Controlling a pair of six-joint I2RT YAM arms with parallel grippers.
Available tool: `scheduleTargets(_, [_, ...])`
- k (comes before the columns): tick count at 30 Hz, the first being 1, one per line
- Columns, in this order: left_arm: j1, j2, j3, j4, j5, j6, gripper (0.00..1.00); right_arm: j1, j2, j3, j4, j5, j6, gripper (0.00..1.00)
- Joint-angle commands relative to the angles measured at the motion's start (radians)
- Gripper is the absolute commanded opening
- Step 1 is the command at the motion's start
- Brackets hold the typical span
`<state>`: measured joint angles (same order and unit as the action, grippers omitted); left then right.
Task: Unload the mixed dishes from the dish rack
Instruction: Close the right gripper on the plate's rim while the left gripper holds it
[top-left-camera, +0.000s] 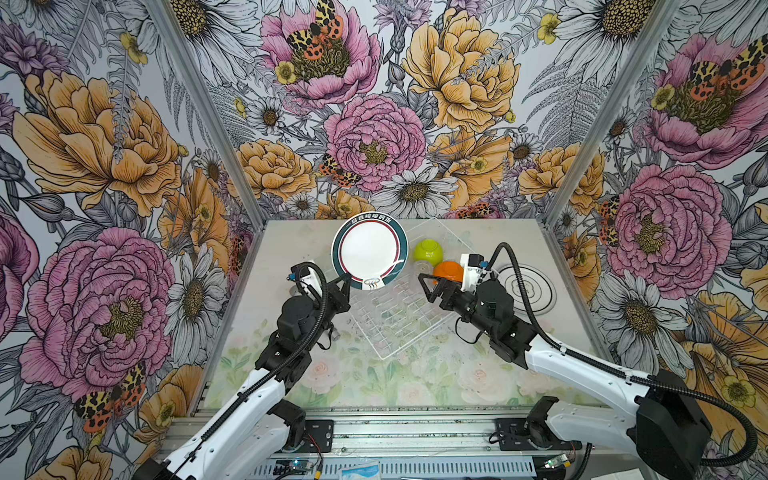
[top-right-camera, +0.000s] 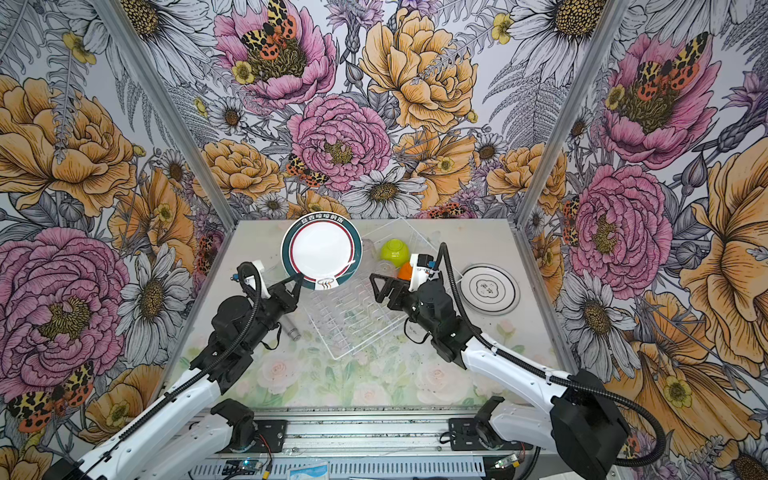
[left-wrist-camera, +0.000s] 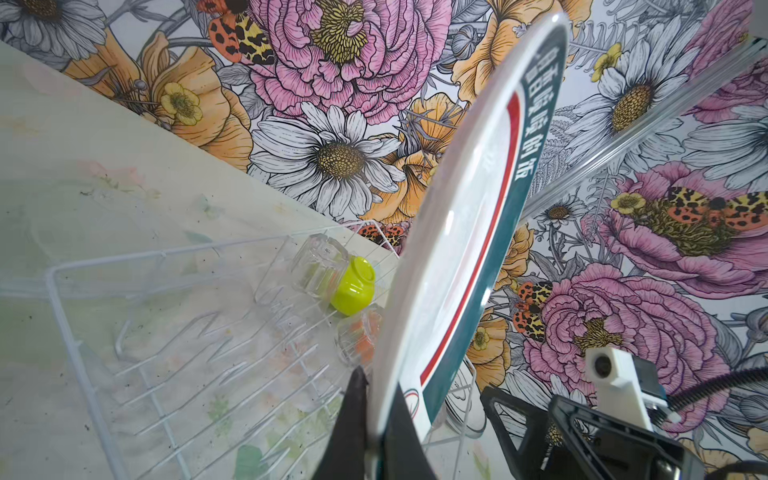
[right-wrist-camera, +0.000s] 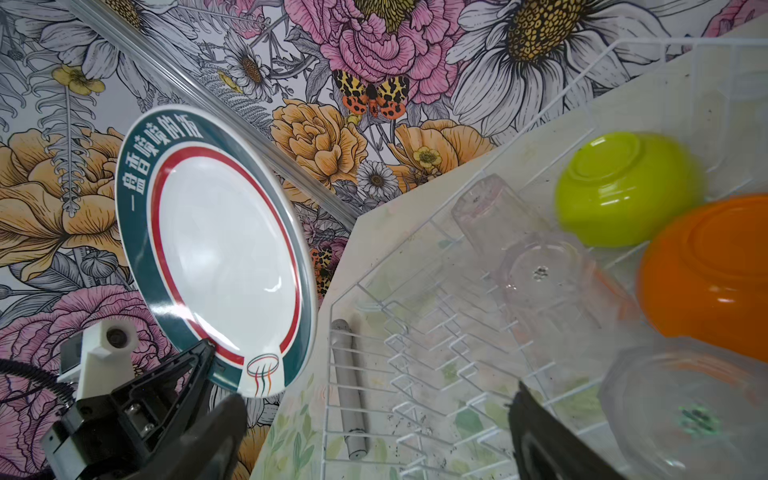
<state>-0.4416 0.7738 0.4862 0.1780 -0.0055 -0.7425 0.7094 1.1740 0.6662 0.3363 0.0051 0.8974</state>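
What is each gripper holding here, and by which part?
The left gripper pinches the teal-rimmed plate by its rim, beside the logo. The right gripper is open, holding nothing.

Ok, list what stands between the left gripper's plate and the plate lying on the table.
The open right gripper and its arm sit on that line, over the dish rack; the orange bowl lies there too, lower.

Bright, even light; shadows are faint. Small white glints sit on the teal-rimmed plate (right-wrist-camera: 224, 249). Near that plate, the lime-green bowl (right-wrist-camera: 627, 187) looks softly blurred in the right wrist view.
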Motion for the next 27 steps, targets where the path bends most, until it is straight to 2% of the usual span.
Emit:
scheduleTargets(1, [-0.004, -0.017, 0.053, 0.016, 0.057, -0.06, 0.0, 0.028, 0.017, 0.054, 0.094, 0.032, -0.009, 0.98])
scheduleTargets(5, [-0.005, -0.001, 0.078, 0.001, 0.097, -0.091, 0.0, 0.055, 0.049, 0.083, 0.11, 0.039, -0.003, 0.95])
scheduleTargets(13, [-0.008, 0.001, 0.074, 0.04, 0.152, -0.175, 0.0, 0.065, 0.092, 0.111, 0.116, 0.048, 0.017, 0.82])
scheduleTargets(20, [-0.011, 0.006, 0.087, 0.053, 0.169, -0.202, 0.0, 0.066, 0.098, 0.115, 0.154, 0.066, 0.021, 0.58])
scheduleTargets(27, [-0.012, 0.034, 0.083, 0.104, 0.202, -0.251, 0.0, 0.068, 0.121, 0.112, 0.202, 0.096, 0.036, 0.55])
